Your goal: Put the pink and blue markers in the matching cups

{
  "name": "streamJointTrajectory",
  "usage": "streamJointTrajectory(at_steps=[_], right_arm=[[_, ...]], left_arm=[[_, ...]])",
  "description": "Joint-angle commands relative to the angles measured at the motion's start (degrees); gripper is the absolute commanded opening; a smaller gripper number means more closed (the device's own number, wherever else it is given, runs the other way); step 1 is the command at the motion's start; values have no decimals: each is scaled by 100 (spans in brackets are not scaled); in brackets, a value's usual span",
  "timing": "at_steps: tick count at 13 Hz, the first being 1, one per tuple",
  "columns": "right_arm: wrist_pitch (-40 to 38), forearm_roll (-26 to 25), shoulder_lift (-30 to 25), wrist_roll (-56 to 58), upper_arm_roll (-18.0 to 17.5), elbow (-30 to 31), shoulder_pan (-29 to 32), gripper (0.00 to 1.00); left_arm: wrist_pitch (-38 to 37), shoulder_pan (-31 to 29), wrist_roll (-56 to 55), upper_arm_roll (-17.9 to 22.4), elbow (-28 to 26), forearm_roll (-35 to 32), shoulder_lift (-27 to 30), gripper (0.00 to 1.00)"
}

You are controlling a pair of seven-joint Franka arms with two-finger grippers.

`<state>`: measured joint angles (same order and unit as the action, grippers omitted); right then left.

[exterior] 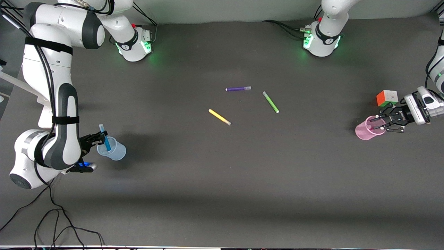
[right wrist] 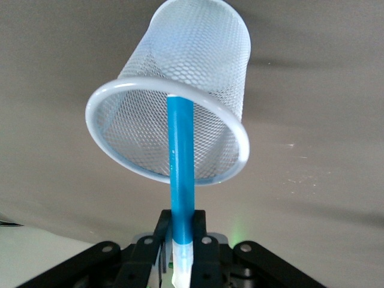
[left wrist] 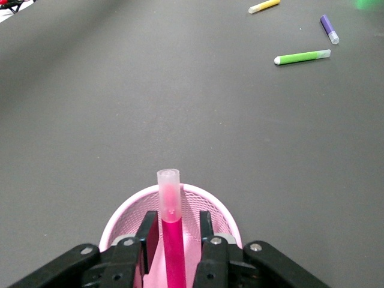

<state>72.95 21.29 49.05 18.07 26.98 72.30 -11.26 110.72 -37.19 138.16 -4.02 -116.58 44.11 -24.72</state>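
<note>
One marker is in hand on my feed, the blue one. My right gripper [exterior: 100,137] sits at the right arm's end of the counter, its fingers clamped on the blue marker [exterior: 105,138]. That marker stands tilted with its lower end inside the pale blue cup [exterior: 113,150] and its greyish cap up at the fingers. In the right wrist view I see the blue barrel [right wrist: 180,174] passing through the cup's rim [right wrist: 108,96] into the mesh. The cup stands on the counter [exterior: 222,180] close to the edge at the right arm's end.

My left gripper [exterior: 384,122] is at the left arm's end of the counter, over the pink cup [exterior: 365,132]. In the left wrist view I see its fingers [left wrist: 149,233] part open on either side of the pink marker [left wrist: 173,240], whose paler cap points up above the rim of the cup [left wrist: 120,216]. The pink barrel runs down between the fingers into the cup.

A multicoloured cube [exterior: 386,98] sits just beside the pink cup, farther from the front camera. Near the counter's middle lie three more markers, apart from one another: purple [exterior: 238,89], green [exterior: 270,102] and yellow [exterior: 219,117].
</note>
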Motion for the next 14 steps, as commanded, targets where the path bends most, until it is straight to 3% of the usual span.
streamJointTrajectory(at_steps=[1, 2, 3, 6, 10, 14], right_arm=[[-106, 112, 123, 109, -26, -277, 98, 43], [-106, 112, 123, 118, -26, -278, 98, 95], [-106, 121, 114, 127, -26, -278, 98, 100], [-123, 112, 18, 66, -26, -295, 80, 100], [-132, 42, -465, -188, 88, -331, -191, 100], [-54, -28, -1149, -987, 237, -199, -429, 100]], left_arm=[[-217, -34, -85, -54, 249, 98, 80, 31], [-340, 9, -400, -55, 380, 19, 177, 31], [-454, 27, -769, -63, 486, -25, 300, 30], [-673, 316, -2138, -72, 819, -585, 949, 25], [-1473, 1124, -4932, -81, 1821, -1851, 1705, 25], [-1562, 2300, -7533, -107, 2016, -3142, 2645, 26]])
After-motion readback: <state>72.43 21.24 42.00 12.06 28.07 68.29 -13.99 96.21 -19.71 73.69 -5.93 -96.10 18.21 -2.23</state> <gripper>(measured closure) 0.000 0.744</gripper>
